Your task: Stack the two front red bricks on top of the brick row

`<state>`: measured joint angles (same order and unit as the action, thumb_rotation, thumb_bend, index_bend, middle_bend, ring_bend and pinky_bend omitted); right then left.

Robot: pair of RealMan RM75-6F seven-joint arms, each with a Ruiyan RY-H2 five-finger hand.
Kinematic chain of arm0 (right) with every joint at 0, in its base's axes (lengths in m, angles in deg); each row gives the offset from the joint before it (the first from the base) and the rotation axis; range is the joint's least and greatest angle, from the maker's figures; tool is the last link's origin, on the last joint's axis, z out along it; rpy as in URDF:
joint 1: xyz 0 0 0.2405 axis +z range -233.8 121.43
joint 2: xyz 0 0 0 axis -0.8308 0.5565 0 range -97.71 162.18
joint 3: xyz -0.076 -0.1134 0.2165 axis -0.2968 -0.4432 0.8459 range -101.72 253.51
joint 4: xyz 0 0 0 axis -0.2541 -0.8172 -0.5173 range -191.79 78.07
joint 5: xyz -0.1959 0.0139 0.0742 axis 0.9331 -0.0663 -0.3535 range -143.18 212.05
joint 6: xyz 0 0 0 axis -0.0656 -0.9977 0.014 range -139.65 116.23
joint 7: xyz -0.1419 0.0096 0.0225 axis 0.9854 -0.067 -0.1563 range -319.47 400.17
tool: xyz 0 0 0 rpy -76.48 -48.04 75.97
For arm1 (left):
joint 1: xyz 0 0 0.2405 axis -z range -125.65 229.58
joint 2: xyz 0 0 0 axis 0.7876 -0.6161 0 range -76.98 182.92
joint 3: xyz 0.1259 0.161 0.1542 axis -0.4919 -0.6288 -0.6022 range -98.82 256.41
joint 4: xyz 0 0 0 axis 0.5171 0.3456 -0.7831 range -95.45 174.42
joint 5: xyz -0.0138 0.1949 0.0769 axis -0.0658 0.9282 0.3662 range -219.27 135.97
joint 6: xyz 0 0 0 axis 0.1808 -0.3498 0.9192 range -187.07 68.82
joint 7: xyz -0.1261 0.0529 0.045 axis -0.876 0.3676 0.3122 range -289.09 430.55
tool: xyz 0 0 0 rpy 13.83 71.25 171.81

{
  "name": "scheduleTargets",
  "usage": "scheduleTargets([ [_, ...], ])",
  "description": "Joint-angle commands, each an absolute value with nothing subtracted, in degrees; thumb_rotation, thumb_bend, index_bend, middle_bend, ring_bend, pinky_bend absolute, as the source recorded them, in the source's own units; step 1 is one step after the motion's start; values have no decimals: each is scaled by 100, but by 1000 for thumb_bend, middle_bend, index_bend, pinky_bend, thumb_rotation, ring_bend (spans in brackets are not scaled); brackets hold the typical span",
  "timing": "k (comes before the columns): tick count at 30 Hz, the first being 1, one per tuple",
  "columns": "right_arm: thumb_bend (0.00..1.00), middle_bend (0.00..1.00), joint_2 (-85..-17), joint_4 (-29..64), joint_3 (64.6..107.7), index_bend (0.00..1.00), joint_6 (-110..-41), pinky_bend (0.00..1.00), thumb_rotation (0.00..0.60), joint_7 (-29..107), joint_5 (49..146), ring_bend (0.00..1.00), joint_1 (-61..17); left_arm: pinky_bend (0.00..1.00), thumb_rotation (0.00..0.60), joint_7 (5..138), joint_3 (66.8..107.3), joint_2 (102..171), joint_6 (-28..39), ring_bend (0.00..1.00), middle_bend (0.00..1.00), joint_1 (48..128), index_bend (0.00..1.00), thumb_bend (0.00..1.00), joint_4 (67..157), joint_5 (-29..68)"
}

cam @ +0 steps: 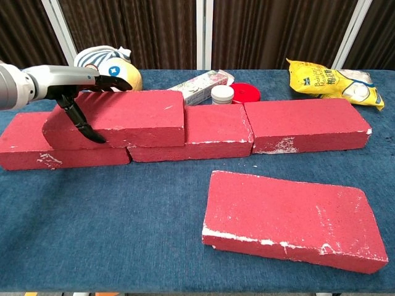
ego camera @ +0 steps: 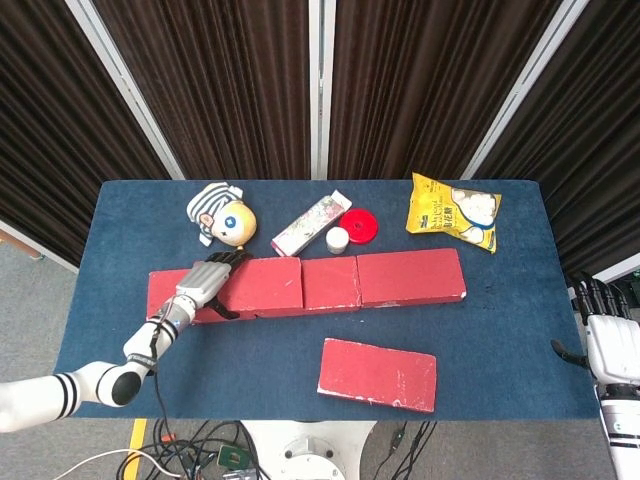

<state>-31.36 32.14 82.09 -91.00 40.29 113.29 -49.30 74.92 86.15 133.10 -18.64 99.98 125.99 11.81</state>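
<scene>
A row of red bricks [ego camera: 400,278] [cam: 305,126] runs across the middle of the blue table [ego camera: 300,350]. My left hand [ego camera: 205,282] [cam: 77,92] grips a red brick [ego camera: 262,285] [cam: 133,117] by its left end, fingers over the top and thumb on the front face. That brick lies on the row's left part, overlapping the leftmost brick [cam: 37,151]. Another red brick [ego camera: 377,373] [cam: 290,219] lies flat at the front of the table. My right hand [ego camera: 608,335] hangs off the table's right edge, holding nothing, fingers apart; it shows only in the head view.
Behind the row lie a striped doll [ego camera: 222,215] [cam: 108,66], a pink box [ego camera: 308,224] [cam: 199,84], a white jar [ego camera: 338,240] [cam: 222,94], a red lid [ego camera: 359,225] [cam: 245,92] and a yellow snack bag [ego camera: 454,210] [cam: 333,80]. Cables trail on the floor in front.
</scene>
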Motion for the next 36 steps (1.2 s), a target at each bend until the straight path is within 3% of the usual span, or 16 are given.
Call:
scheduleTargets([
  [1, 99, 0, -3135, 3215, 8209, 0, -9098, 0, 600, 4041, 11325, 0, -4929, 0, 600, 7488, 8622, 13297, -1858, 0, 0, 9997, 8, 46, 12614, 1204],
  [15, 108, 0, -3111, 3224, 8229, 0, -9117, 0, 600, 4039, 11294, 0, -4942, 0, 600, 7371, 8691, 13141, -1900, 0, 0, 10003, 2, 14, 12804, 1320],
  [22, 108, 0, -3055, 3297, 8215, 0, -9104, 0, 600, 4038, 11331, 0, -4936, 0, 600, 7225, 8843, 12694, -1620, 0, 0, 9871, 0, 0, 13377, 1537],
  [29, 106, 0, -2662, 3950, 8012, 0, -9103, 0, 600, 3850, 11753, 0, -4974, 0, 600, 7547, 8729, 11793, -331, 0, 0, 9174, 0, 0, 14401, 1886],
  [36, 69, 0, -2431, 4951, 7586, 0, -9127, 0, 600, 4549, 12564, 0, -5019, 0, 600, 7472, 8215, 11191, 730, 0, 0, 8160, 2, 0, 14514, 2430],
])
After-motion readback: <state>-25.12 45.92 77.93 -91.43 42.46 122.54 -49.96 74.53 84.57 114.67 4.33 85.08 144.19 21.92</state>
